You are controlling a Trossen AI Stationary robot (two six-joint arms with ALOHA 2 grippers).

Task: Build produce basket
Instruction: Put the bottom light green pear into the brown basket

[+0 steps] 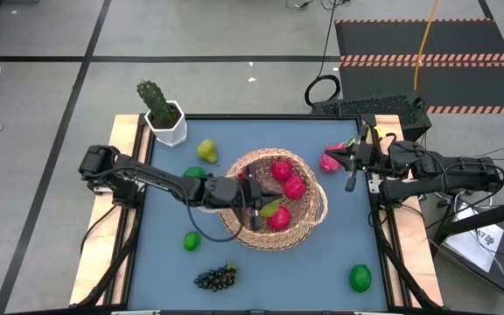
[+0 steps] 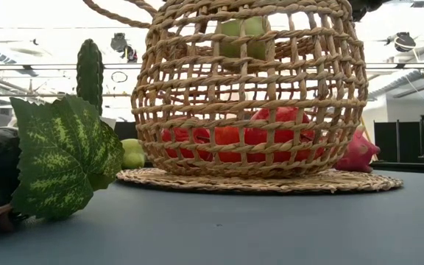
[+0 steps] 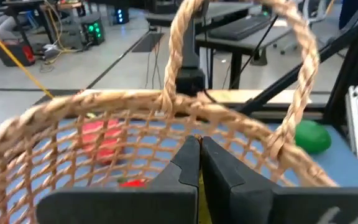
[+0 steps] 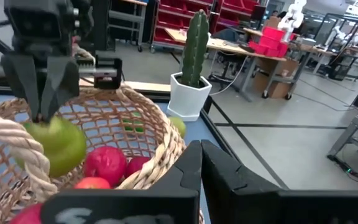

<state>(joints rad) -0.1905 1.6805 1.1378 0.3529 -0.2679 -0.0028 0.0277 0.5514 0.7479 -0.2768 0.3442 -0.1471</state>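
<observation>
One basket (image 1: 309, 206) is holding four red apples (image 1: 293, 186), and the left gripper is holding one pear (image 1: 270, 208) over it. Outside are lying three limes (image 1: 360, 278), one pear (image 1: 206, 150), one grape bunch (image 1: 216, 278), one dragon fruit (image 1: 329, 161) and one cactus (image 1: 155, 102).

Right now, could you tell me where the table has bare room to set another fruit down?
The widest bare patch lies between the grape bunch and the green lime, below the basket. Another runs along the top edge, right of the cactus pot. The middle is crowded: the left gripper hangs over the basket.
</observation>
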